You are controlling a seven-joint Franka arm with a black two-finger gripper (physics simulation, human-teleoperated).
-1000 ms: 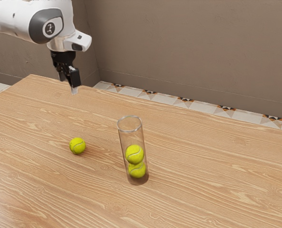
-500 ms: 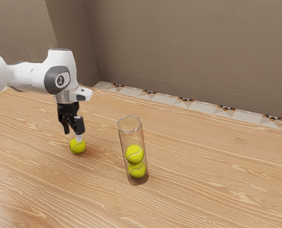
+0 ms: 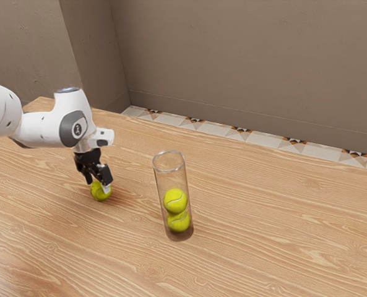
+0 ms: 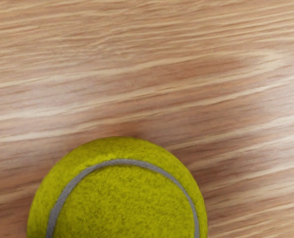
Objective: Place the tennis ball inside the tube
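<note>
Brown walls [image 3: 245, 68] and patterned tiles [image 3: 240, 133] back a wood-grained table [image 3: 270, 210], the claw [image 3: 98, 187] open astride a tennis ball [image 3: 99, 193].

From my station I see plain brown-grey walls [image 3: 245, 68] meeting in a corner, with a low baseboard [image 3: 251, 116] along the bottom. Below runs a strip of pale floor tiles [image 3: 214, 126], their small motifs apparently orange and black, as best I can judge. My wooden table [image 3: 282, 210] shows wavy grain under soft, even light.
</note>
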